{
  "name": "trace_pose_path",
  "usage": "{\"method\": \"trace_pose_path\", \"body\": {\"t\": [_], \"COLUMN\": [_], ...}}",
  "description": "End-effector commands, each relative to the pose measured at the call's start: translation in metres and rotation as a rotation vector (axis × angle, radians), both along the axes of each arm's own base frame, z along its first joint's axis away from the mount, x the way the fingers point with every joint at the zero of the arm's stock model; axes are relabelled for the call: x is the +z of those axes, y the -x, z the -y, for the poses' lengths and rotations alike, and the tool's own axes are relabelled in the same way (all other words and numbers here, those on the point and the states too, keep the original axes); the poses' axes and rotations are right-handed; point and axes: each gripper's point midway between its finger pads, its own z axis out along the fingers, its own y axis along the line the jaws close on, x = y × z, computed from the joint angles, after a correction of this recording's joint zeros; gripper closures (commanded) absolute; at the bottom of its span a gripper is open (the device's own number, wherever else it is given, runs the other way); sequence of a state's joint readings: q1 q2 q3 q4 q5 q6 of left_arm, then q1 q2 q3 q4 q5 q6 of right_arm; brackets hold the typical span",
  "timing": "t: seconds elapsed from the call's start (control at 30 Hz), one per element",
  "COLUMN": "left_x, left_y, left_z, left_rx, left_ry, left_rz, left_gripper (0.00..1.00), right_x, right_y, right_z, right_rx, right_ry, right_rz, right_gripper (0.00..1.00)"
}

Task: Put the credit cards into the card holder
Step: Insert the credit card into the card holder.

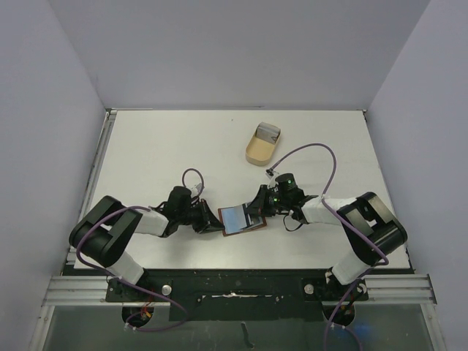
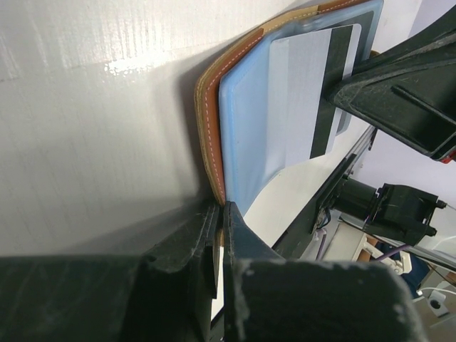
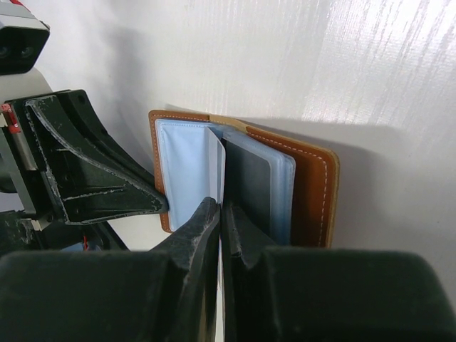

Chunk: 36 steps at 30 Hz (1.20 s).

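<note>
My left gripper (image 2: 219, 214) is clamped tight on the left edge of the card holder (image 3: 313, 192), steadying it open at the middle of the worktop (image 1: 168, 146) between my arms. My right gripper (image 3: 219, 212) is pinched shut on the striped credit card (image 2: 305, 92), which looks partly into a pale blue sleeve. I'd hold the left side firm, line the card up with the slot, push slowly leftward, and release only once it's seated. I can't see a second card.
</note>
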State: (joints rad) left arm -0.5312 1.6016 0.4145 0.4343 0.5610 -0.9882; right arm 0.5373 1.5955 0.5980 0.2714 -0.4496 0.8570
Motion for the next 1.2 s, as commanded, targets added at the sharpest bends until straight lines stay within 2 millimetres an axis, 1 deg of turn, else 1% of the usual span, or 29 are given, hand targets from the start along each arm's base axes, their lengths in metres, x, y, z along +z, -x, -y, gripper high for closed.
{"method": "trace_pose_path", "body": {"t": [0.0,0.07,0.33,0.53,0.8,0.83,0.9,0.93,1.0,1.07,1.1,1.17], "left_x": [0.001,0.001,0.003,0.001,0.004,0.005,0.005,0.005,0.004,0.005,0.005,0.004], "left_y": [0.0,0.0,-0.001,-0.001,0.0,0.0,0.0,0.0,0.0,0.001,0.001,0.001], "left_z": [0.004,0.005,0.006,0.007,0.007,0.007,0.006,0.005,0.005,0.006,0.006,0.006], "left_rx": [-0.012,-0.012,-0.005,-0.008,-0.012,-0.008,0.001,0.006,0.006,0.003,0.002,0.001], "left_ry": [-0.001,-0.001,0.002,0.0,-0.004,-0.005,-0.008,-0.011,-0.01,-0.008,-0.007,-0.007], "left_rz": [0.021,0.025,0.031,0.03,0.038,0.04,0.042,0.041,0.042,0.041,0.04,0.04], "left_gripper": [1.0,1.0,1.0,1.0,1.0,1.0,1.0,1.0,1.0,1.0,1.0,1.0], "right_x": [0.0,0.001,-0.006,-0.005,-0.011,-0.011,-0.009,-0.008,0.001,0.006,0.008,0.01], "right_y": [0.001,0.003,0.014,0.019,0.022,0.023,0.017,0.014,0.005,0.002,0.001,0.002], "right_z": [-0.003,-0.004,-0.01,-0.016,-0.017,-0.018,-0.016,-0.012,-0.004,0.005,0.008,0.009], "right_rx": [0.016,0.027,0.068,0.088,0.088,0.092,0.084,0.07,0.034,0.013,0.011,0.013], "right_ry": [0.006,0.001,0.018,0.015,0.036,0.044,0.084,0.119,0.179,0.234,0.252,0.277], "right_rz": [0.022,0.018,-0.014,-0.017,-0.039,-0.046,-0.047,-0.042,-0.015,-0.001,0.004,0.004], "right_gripper": [1.0,1.0,1.0,1.0,0.99,0.97,0.88,0.84,0.76,0.69,0.66,0.63]}}
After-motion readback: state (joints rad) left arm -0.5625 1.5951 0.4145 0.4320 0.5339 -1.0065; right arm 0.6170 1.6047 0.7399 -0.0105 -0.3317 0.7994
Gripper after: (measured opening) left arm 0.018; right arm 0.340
